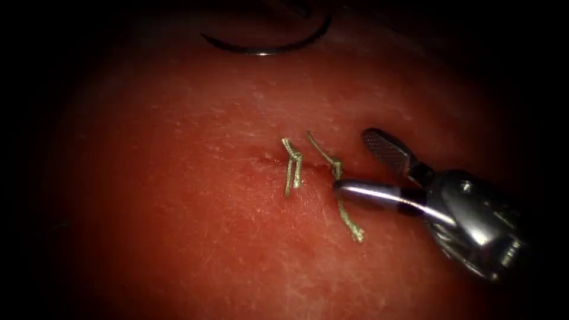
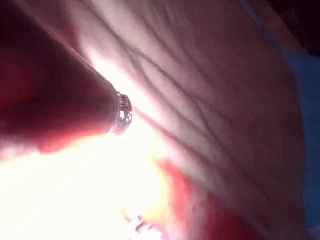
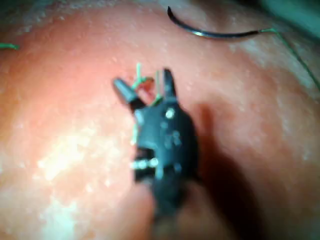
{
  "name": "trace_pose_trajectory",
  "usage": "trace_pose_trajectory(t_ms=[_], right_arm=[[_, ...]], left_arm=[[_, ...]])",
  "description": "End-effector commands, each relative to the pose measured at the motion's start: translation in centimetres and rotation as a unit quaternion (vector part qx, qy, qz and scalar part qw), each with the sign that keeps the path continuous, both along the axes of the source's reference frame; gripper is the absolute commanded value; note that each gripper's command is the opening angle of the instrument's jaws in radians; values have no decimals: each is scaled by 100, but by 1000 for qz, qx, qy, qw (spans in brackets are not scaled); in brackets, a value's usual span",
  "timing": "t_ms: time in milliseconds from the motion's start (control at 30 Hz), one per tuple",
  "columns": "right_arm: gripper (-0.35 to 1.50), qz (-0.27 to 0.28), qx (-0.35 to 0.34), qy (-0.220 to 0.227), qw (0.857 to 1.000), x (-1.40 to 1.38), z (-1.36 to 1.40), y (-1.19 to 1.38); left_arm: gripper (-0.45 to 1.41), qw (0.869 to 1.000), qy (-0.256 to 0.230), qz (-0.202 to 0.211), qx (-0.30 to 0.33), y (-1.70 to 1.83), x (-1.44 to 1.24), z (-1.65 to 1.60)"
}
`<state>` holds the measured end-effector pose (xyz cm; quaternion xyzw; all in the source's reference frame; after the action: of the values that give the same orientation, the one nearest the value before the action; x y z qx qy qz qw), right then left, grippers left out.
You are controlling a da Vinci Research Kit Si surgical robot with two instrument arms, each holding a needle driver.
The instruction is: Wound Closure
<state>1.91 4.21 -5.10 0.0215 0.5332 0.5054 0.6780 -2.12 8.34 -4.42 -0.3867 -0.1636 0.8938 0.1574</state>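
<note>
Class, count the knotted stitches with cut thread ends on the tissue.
2. The left stitch sits on the cut; the right stitch lies beside it, between the open right tool. Others may be hidden.

The right arm's hand (image 1: pixel 358 166) comes in from the right, jaws spread wide apart, holding nothing

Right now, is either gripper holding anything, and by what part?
Right gripper is open, holding nothing, by the cut thread ends. The needle lies loose on the tissue.
</note>
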Motion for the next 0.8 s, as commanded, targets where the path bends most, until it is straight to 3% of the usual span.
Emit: trace_pose_trajectory(t_ms=[33, 200, 467, 633, 800], right_arm=[[130, -5, 0, 1, 1000, -9, 4, 1], [128, -15, -7, -4, 1000, -34, -1, 4], [128, -13, -11, -10, 1000, -37, -1, 5], [128, -10, -14, -13, 1000, -38, 0, 5], [128, -7, -15, -16, 1000, -37, 0, 5]], left_arm=[[67, 1000, -3, 15, -14, -11, -3, 1], [61, 998, -12, 45, -42, -63, -5, -15], [58, 995, 7, 66, -75, -111, -25, -28], [54, 984, 22, 111, -137, -157, -52, -19], [54, 976, 59, 131, -162, -173, -72, 3]])
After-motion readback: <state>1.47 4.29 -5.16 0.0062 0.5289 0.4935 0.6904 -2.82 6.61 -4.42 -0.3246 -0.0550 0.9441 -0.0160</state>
